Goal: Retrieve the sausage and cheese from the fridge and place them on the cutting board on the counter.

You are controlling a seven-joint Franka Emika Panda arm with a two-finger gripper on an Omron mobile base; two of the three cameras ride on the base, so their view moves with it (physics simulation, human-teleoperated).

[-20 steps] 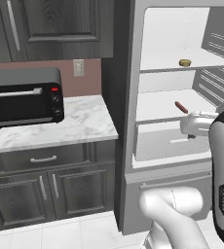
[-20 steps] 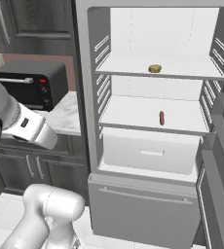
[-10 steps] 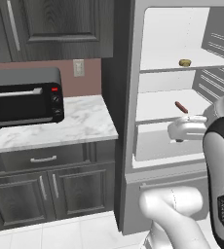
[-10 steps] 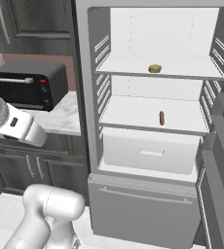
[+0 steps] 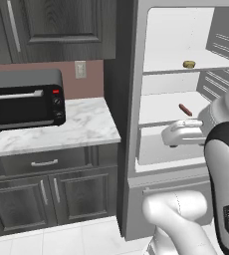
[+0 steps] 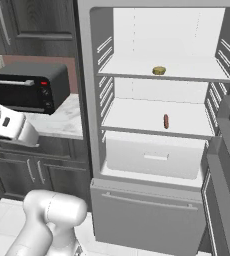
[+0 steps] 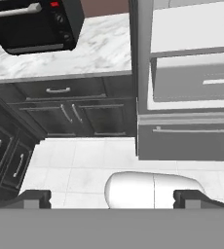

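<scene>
Jaws spread wide, empty, facing fridge (image 7: 192, 126).

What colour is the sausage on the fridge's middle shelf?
Reddish-brown; the sausage shows best in the right base view.

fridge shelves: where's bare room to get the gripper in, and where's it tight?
Middle shelf: bare from the left wall to the sausage, which lies right of centre. Upper shelf: bare left of the cheese, similar gap to its right. Tightest: the right side, beside the door racks. Marble top right of the toaster oven is bare.
</scene>
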